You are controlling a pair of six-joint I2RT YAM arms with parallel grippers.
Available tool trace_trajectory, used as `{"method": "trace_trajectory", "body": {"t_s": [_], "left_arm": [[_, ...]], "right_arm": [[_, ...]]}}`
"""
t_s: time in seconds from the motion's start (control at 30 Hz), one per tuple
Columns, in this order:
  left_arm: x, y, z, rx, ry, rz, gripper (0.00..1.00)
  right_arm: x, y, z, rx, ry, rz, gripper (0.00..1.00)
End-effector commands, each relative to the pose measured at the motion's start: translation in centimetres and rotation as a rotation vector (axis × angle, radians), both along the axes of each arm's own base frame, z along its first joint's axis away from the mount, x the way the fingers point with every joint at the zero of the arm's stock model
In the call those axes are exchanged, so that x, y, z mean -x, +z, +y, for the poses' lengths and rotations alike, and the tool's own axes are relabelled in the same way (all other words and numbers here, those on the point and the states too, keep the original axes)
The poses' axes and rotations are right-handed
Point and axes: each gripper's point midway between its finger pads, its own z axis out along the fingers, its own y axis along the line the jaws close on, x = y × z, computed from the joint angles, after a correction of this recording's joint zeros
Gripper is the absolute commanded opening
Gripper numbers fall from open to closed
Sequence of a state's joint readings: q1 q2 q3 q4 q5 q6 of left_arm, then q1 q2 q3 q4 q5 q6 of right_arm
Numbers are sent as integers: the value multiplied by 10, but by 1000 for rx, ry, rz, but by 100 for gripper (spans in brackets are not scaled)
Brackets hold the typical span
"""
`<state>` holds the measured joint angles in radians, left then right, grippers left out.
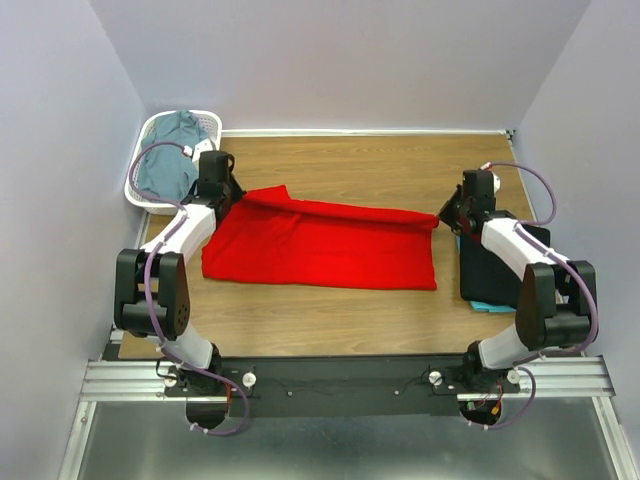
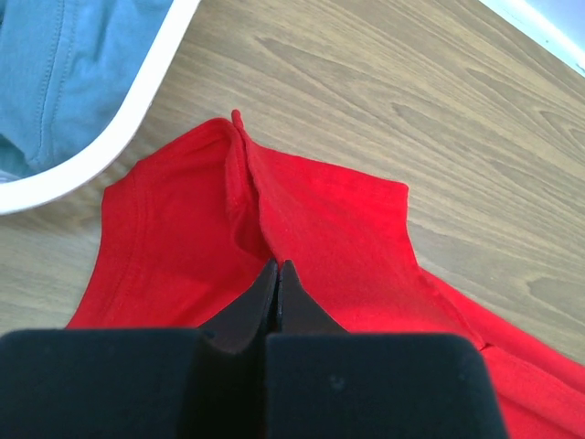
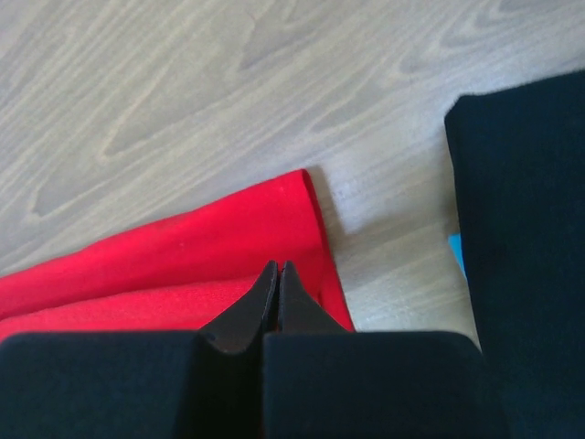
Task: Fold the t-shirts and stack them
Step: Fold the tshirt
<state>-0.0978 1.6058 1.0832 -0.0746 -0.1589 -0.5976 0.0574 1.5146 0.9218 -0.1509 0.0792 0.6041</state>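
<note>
Four t-shirts show from above. One red t-shirt [image 1: 320, 250] is spread across the middle of the table [image 1: 380, 160]. One black t-shirt [image 1: 488, 270] lies folded at the right, and one teal t-shirt [image 1: 485, 305] peeks out from under its near edge. One grey-blue t-shirt [image 1: 170, 160] is heaped in the single white basket [image 1: 135, 192] at the far left corner. Two arms are mine, one at each end of the red shirt's far edge.

Only the overhead view takes in all four shirts and shows that far edge running raised between my two arms. My left wrist view shows what it cannot: a ridge of red cloth rises straight into my left end effector [image 2: 277, 270], which is clenched on that pinch of cloth. The basket rim and blue cloth sit just to the far left of it. My right wrist view shows my right end effector [image 3: 277, 270] clamped on the red shirt's far right corner, over a doubled layer. The black shirt is near on the right but apart from the red, with bare table between and a sliver of teal at its edge.
</note>
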Motion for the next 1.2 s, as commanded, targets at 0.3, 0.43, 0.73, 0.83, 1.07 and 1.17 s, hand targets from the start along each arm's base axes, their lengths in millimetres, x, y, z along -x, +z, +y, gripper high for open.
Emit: {"method": "trace_trajectory", "body": {"t_s": [0.3, 0.43, 0.73, 0.83, 1.07, 1.17], "left_arm": [[25, -26, 6, 46, 50, 0, 0], [32, -37, 3, 80, 40, -2, 6], [40, -30, 0, 111, 15, -48, 40], [42, -19, 4, 99, 30, -71, 40], [37, -13, 2, 84, 55, -63, 40], [31, -20, -8, 60, 60, -30, 40]], "right_arm": [[20, -18, 0, -25, -16, 53, 7], [25, -13, 6, -49, 13, 40, 41], [26, 4, 26, -12, 99, -7, 53], [13, 10, 46, 41, 136, -23, 53], [-31, 0, 141, 77, 352, -16, 53], [-48, -6, 186, 64, 450, -30, 52]]}}
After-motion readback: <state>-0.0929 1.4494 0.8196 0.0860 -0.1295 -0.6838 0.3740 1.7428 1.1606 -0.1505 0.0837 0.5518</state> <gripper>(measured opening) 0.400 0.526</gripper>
